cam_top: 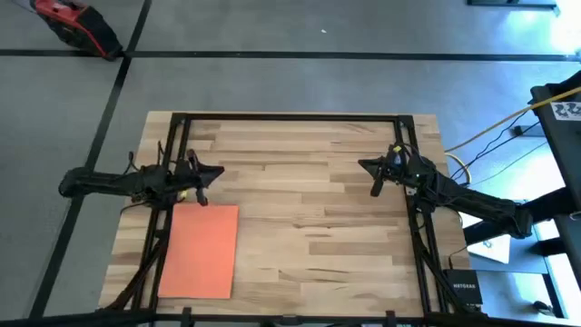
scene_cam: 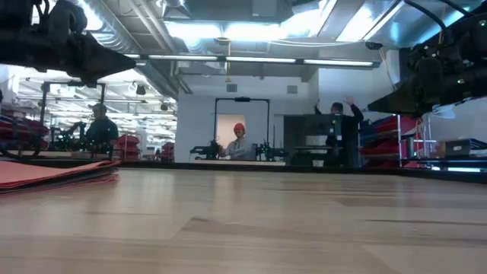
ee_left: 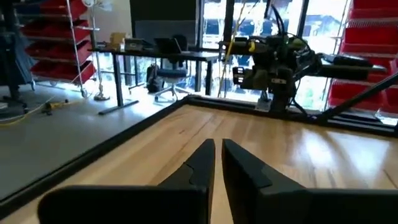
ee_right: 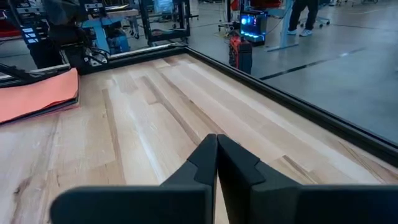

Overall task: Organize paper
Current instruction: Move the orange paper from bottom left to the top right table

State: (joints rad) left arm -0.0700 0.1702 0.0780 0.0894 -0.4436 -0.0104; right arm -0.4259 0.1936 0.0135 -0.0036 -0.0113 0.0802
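Paper [cam_top: 200,251]: one neat stack, orange sheet on top, darker edges visible beneath it from the side. Lies flat on the table's near-left area, long side running front to back.

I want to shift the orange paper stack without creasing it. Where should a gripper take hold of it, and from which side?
Probably at the edge nearest the left gripper. The orange paper stack lies flat on the table, so a grip from straight above has nothing to close on. The low view shows its edges lifting slightly, so coming in low with one finger slid under that edge looks best.
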